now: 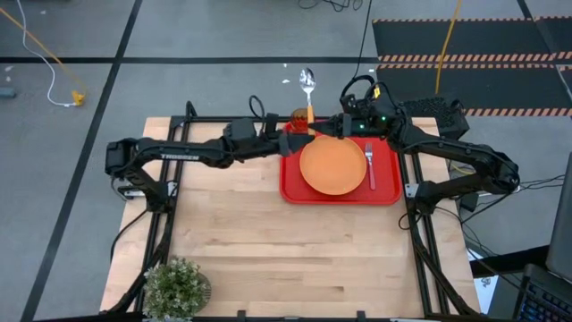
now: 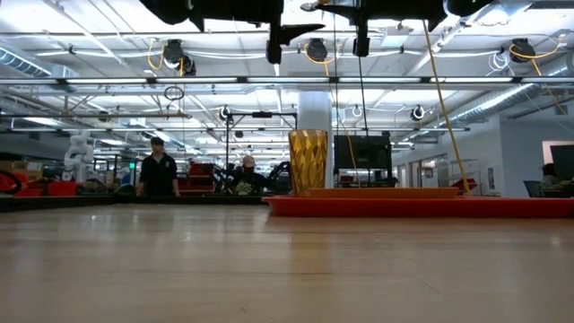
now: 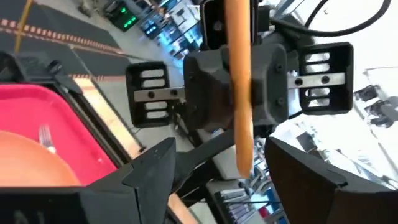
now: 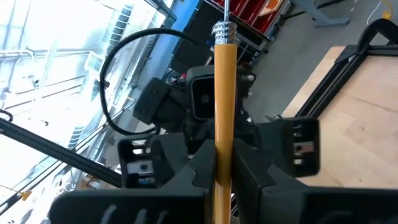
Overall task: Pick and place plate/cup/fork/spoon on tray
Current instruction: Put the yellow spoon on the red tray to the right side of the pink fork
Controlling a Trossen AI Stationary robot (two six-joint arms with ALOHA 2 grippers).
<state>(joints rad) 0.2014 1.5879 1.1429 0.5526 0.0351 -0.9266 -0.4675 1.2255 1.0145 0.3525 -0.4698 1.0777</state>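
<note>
The big red rectangular plastic tray [image 1: 386, 191] sat at the table's far right, carrying the round flat orange plate [image 1: 332, 166], the red-handled fork [image 1: 369, 167] and the amber tumbler cup [image 2: 308, 161]. Only the high view showed "TROSSEN" on the left arm. The right gripper [image 4: 219, 171] was clamped on the yellow-handled spoon [image 1: 308, 92]; the left gripper [image 3: 219, 163] stood apart around its handle.

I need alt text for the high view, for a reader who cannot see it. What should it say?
Seen from above, the right gripper holds the spoon by its yellow handle at the far edge of the red tray, facing the left gripper. On the tray lie the orange plate and the fork; the cup stands at its far left corner.
</note>
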